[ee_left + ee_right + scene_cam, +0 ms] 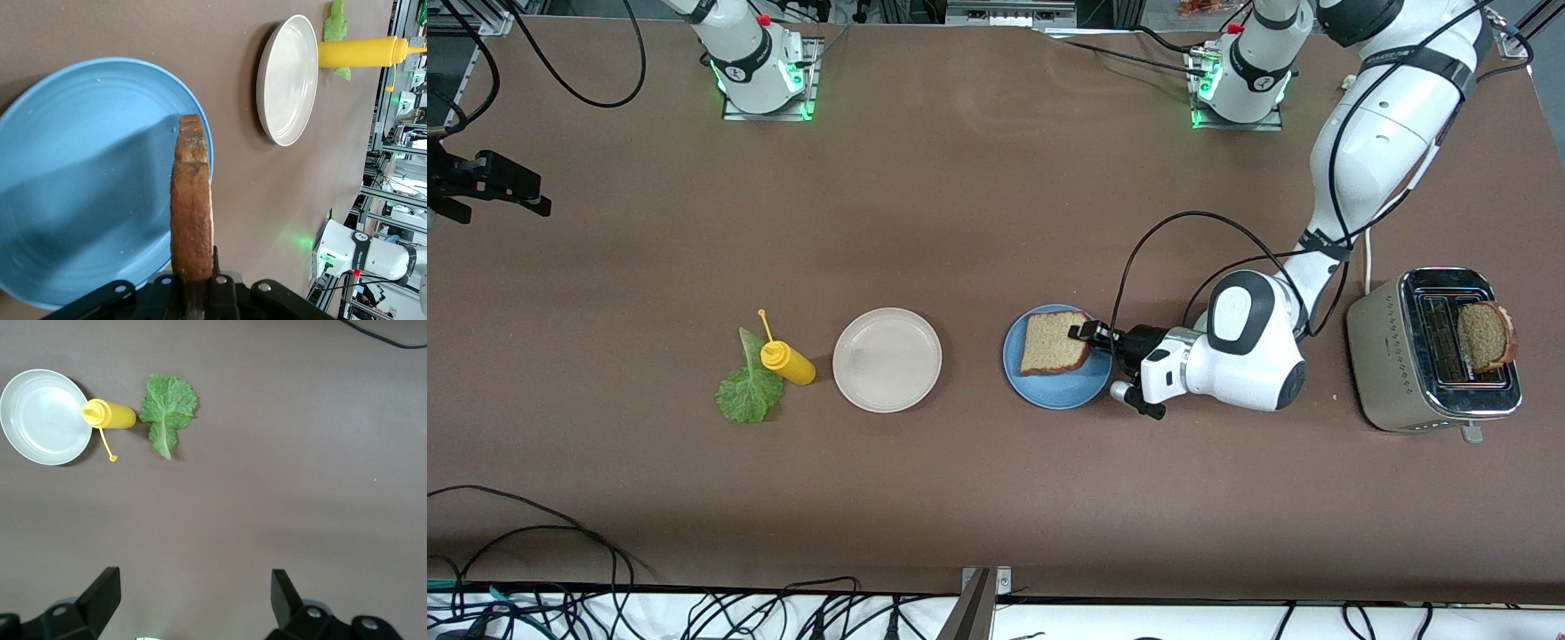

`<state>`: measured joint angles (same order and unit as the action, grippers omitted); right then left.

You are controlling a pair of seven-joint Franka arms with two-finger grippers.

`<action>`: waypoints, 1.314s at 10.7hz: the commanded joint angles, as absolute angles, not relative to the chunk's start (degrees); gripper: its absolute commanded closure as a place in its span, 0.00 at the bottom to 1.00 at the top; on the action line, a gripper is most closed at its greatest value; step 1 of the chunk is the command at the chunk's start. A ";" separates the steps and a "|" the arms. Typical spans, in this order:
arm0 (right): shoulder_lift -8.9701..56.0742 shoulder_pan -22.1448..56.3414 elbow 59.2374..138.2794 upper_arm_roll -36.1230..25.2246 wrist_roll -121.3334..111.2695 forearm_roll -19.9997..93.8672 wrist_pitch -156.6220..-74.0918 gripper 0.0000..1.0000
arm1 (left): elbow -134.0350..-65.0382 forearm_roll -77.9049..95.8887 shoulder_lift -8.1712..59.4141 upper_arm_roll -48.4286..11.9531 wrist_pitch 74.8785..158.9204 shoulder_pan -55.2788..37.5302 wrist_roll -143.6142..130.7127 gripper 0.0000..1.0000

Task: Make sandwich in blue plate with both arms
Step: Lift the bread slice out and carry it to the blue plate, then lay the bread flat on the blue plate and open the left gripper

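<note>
My left gripper is shut on one edge of a brown bread slice and holds it over the blue plate. In the left wrist view the slice shows edge-on between the jaws, above the plate. I cannot tell whether it touches the plate. A second slice stands in the toaster. The green lettuce leaf lies on the table toward the right arm's end. My right gripper is open and empty, high over the table, and that arm waits; the leaf shows below it.
A yellow squeeze bottle lies against the lettuce, beside a beige-white plate that sits between the bottle and the blue plate. The silver toaster stands at the left arm's end. My black right gripper juts in at the right arm's end.
</note>
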<state>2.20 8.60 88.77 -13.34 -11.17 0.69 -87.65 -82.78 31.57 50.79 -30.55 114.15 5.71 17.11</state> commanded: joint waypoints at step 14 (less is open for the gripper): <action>2.37 8.53 87.63 -13.62 -12.13 1.49 -86.57 0.00 | -80.60 8.63 44.41 -27.60 110.94 7.29 19.97 0.00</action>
